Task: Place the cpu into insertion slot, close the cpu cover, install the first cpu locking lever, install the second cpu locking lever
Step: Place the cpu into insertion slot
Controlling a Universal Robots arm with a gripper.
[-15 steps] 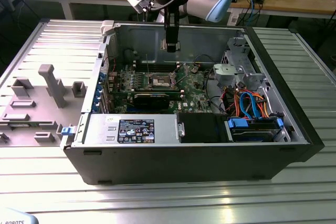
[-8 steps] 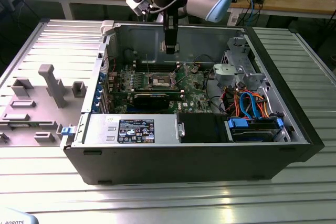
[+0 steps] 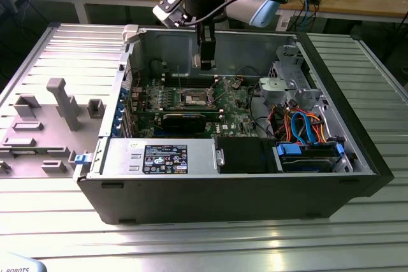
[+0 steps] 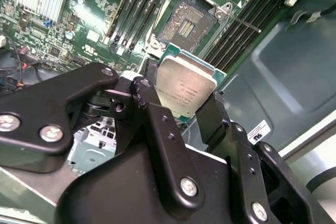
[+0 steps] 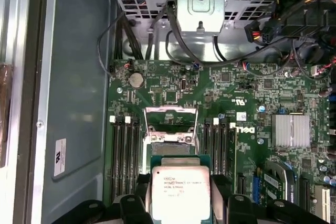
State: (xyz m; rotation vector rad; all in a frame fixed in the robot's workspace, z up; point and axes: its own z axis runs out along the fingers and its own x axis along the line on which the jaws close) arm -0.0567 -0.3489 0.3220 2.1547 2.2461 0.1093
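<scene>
My gripper [image 3: 206, 62] hangs inside the open computer case, above the green motherboard [image 3: 233, 103]. It is shut on the cpu [image 4: 185, 85], a flat square chip with a silver-grey top, held by its edges between the two black fingers [image 4: 149, 106]. In the first wrist view the cpu [image 5: 180, 192] hovers a short way from the insertion slot [image 5: 170, 149]. The insertion slot [image 4: 188, 22] lies bare, with its dark centre and contacts showing. The cpu cover [image 5: 171, 113], a thin silvery frame, stands swung open at the slot's far side. A thin lever rod [image 4: 242, 22] sticks out beside the slot.
Long black RAM slots [image 5: 123, 150] flank the slot on both sides. A black graphics card [image 3: 185, 119], a silver heat sink [image 5: 290, 129], a drive cage [image 3: 287, 87] with cables and the power supply [image 3: 159, 157] crowd the case. A grey fixture [image 3: 57, 113] stands outside at the exterior view's left.
</scene>
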